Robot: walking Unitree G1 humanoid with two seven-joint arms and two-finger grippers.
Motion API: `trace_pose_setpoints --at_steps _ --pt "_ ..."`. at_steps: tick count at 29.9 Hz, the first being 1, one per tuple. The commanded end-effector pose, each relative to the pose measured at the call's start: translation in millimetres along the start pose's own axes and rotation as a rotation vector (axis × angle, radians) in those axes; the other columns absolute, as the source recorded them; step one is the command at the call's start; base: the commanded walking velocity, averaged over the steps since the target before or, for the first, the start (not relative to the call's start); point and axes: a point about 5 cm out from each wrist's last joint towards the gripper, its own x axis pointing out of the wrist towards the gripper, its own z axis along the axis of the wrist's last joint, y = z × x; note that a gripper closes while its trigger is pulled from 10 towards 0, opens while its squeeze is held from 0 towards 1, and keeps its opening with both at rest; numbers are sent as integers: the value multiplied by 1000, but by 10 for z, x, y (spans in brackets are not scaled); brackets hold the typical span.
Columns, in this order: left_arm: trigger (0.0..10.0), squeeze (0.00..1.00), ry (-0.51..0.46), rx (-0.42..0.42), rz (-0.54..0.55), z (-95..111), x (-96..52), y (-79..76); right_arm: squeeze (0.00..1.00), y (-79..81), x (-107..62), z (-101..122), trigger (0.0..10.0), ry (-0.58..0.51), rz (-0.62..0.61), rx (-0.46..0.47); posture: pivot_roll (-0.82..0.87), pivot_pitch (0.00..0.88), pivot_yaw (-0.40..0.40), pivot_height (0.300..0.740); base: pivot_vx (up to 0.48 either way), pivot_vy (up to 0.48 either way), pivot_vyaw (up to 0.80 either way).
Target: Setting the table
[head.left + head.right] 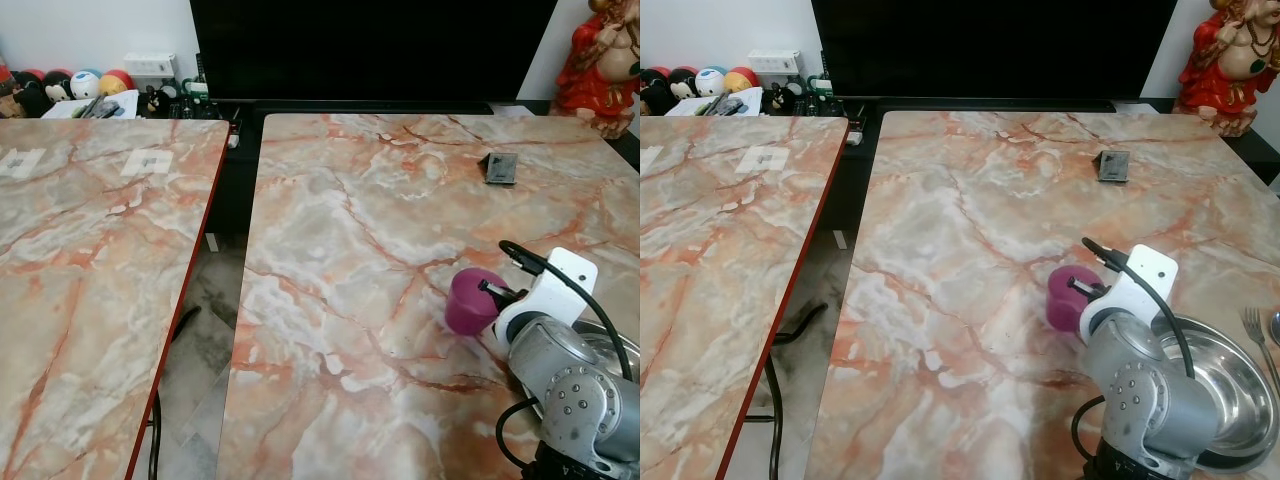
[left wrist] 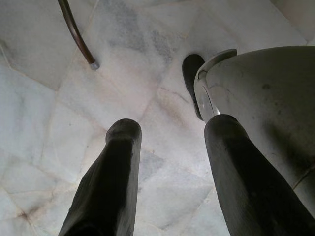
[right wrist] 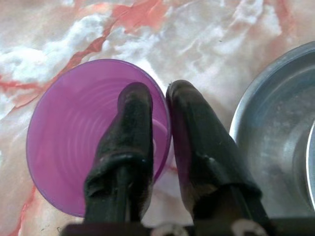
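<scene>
Right tool [image 3: 167, 98] pinching the rim of the purple cup [image 3: 74, 132], one finger inside, one outside. Cup on the marble tabletop [image 1: 970, 230], beside the steel bowl [image 1: 1230, 390]. Left tool [image 2: 170, 135] spread wide over the floor.

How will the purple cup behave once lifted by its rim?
The cup looks like thin plastic, so probably light and a bit flexible. The right gripper pinches one wall, so the cup may tilt or swing. Smooth sides suggest it could slip.
</scene>
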Motion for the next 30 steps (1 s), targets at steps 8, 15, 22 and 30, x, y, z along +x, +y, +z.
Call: trace_pose_setpoints --at_steps 8,15,22,30 --pt "10000 0 47 3 -39 -138 -30 -107 94 -57 9 29 10000 -19 -48 17 -85 144 -54 740 0 0 0" --pt "10000 0 50 4 -38 -141 -29 -112 0 -59 4 94 10000 -59 -60 21 -84 145 -54 740 0 0 0" --pt "10000 0 50 4 -40 -122 -22 -124 298 -44 2 82 10000 -57 -57 33 -84 145 -54 740 0 0 0" --pt "10000 0 49 2 -40 -126 -24 -120 0 -55 -11 145 10000 -98 -78 20 -84 144 -53 740 0 0 0"
